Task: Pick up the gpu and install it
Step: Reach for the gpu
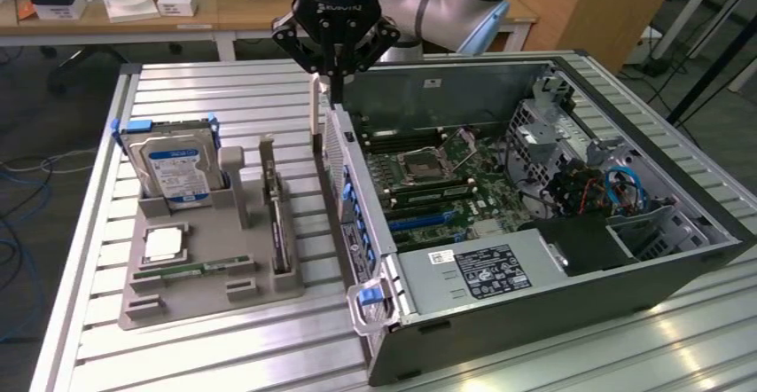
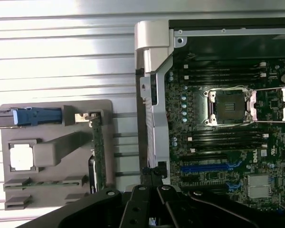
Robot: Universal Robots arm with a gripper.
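The gpu (image 1: 279, 219) is a thin dark card standing on edge in a slot of the grey holder (image 1: 190, 299), its silver bracket end away from the camera. In the wrist view the gpu (image 2: 99, 152) shows edge-on along the holder's side. My black gripper (image 1: 335, 89) hangs above the rear wall of the open computer case (image 1: 568, 308), to the exterior view's right of the gpu and apart from it. Its fingers are shut with nothing between them. In the wrist view my gripper (image 2: 151, 190) sits over the case's silver rear panel (image 2: 154, 104).
The holder also carries an upright hard drive (image 1: 175, 168), a processor (image 1: 163, 244) and a memory stick (image 1: 190, 270). Inside the case lie the motherboard (image 1: 444, 188), the blue expansion slots (image 2: 209, 167) and the power supply (image 1: 485, 268). A slatted metal table (image 1: 213, 356) bears everything.
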